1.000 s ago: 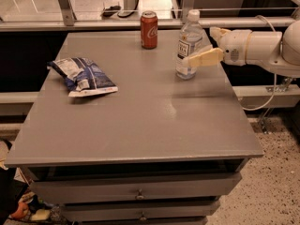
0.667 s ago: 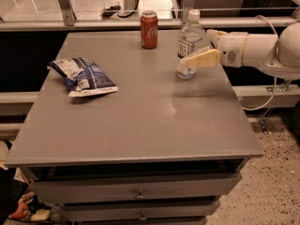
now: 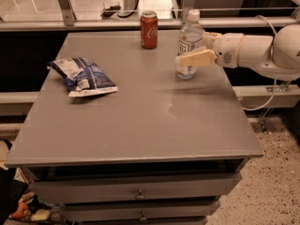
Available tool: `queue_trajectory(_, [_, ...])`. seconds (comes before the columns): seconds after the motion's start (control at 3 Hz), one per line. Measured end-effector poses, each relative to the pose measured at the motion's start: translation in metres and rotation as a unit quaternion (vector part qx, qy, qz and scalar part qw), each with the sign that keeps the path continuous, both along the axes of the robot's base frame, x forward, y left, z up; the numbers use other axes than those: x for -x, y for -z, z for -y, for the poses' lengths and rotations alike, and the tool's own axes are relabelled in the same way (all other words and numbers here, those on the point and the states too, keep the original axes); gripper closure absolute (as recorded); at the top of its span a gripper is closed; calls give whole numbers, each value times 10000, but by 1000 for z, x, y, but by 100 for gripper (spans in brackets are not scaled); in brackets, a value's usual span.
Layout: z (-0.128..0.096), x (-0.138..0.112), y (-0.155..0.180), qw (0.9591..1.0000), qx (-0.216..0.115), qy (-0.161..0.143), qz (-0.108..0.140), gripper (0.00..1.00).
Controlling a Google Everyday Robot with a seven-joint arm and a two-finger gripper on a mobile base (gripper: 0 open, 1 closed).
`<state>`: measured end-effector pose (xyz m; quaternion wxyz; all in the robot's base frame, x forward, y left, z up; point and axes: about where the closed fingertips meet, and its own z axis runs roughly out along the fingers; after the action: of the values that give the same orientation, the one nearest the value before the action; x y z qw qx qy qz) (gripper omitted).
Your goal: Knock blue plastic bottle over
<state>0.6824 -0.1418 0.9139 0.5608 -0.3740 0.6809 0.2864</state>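
Note:
The blue plastic bottle (image 3: 189, 35) stands upright at the back right of the grey table (image 3: 140, 121); it is clear with a white cap and a white label. My gripper (image 3: 192, 48) reaches in from the right on a white arm (image 3: 262, 50). It is open and straddles the bottle. The near finger (image 3: 196, 58) crosses in front of the bottle's lower half. The far finger (image 3: 210, 35) shows behind the bottle's right side. Whether the fingers touch the bottle I cannot tell.
A red soda can (image 3: 149, 29) stands upright left of the bottle near the back edge. A blue-and-white chip bag (image 3: 82, 76) lies at the left. A railing (image 3: 65, 6) and a ledge run behind the table. Drawers sit below the tabletop.
My gripper has shifted slightly to the left, closer around the bottle. The bottle still stands upright in the same spot.

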Motion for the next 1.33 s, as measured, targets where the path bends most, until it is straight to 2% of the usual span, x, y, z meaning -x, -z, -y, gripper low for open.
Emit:
queue_trajectory(1.0, [-9,-1,1,10000,-9,-68,-9,86])
queue_trajectory(1.33, [-12,-1,1,10000,-13,-91,-13,100])
